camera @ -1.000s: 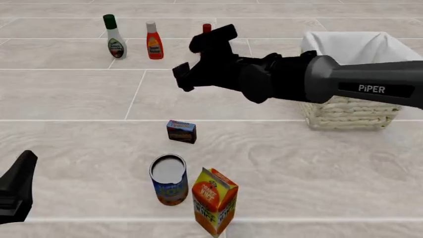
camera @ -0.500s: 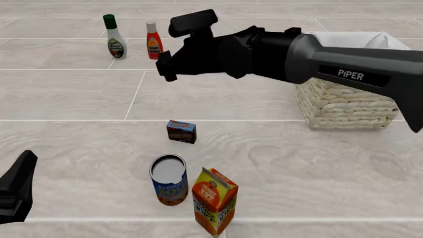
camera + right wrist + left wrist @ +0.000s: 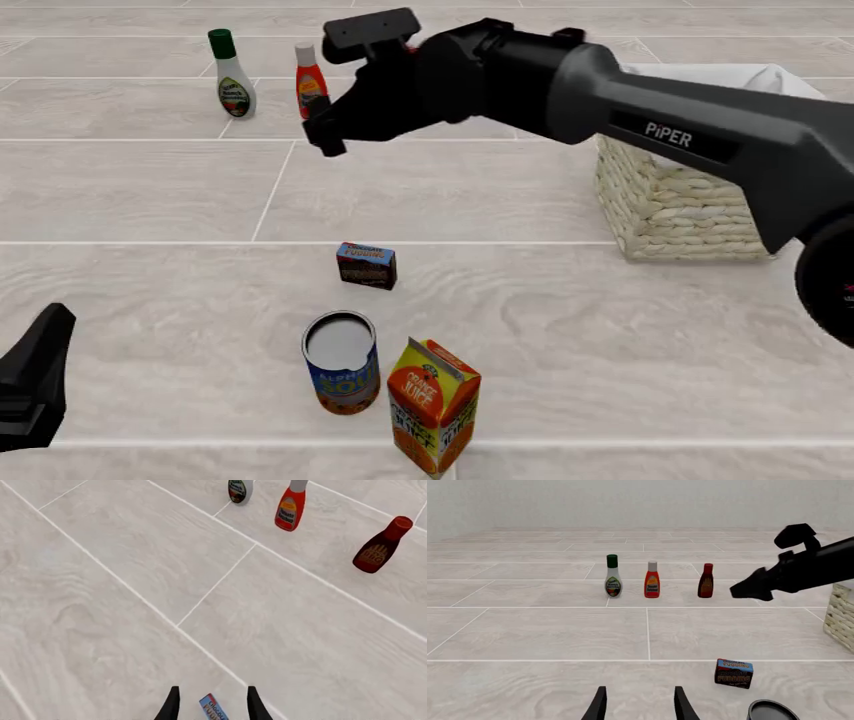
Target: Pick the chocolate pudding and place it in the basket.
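Pale tiled table fills the left wrist view. Three bottles stand in a row toward the far edge: white bottle, orange bottle, dark red bottle. Pudding lies nearer, beside the can rim. Left gripper fingers spread, nothing between. Right arm crosses on the basket side; a bit of basket shows.

Front view: right gripper has swung away from the basket, across toward the bottle row, over the last second. It now hangs high over the far middle of the table, well apart from the pudding. Pudding has not moved; it sits mid-table, just beyond the can and carton. Left gripper parked at the near left edge, same as before.

Right wrist view: fingers spread, empty, right gripper; pudding seen far below between the tips. Likely lining up overhead; descent and grasp not yet done.
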Controlling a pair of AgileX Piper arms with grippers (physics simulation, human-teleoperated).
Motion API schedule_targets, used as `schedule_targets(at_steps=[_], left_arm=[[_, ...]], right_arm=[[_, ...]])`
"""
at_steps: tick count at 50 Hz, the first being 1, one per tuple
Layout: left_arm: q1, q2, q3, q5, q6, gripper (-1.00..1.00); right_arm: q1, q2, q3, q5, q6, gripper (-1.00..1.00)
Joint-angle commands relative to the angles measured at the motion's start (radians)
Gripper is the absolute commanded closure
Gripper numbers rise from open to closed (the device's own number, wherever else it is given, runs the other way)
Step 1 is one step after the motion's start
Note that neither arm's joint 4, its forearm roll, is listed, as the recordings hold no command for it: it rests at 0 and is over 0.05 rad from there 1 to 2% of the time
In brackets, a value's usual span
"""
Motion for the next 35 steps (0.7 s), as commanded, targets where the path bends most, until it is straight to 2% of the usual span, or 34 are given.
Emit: schedule_targets(at_steps=[1, 35], left_arm=[[0.000, 0.000, 0.000, 0.000, 0.000, -1.00], [0.000, 0.000, 0.000, 0.000, 0.000, -1.00]], right_arm=[[0.003, 0.038, -0.060, 0.064, 0.015, -1.00], [-0.015, 0.065, 0.030, 0.020, 0.014, -1.00]])
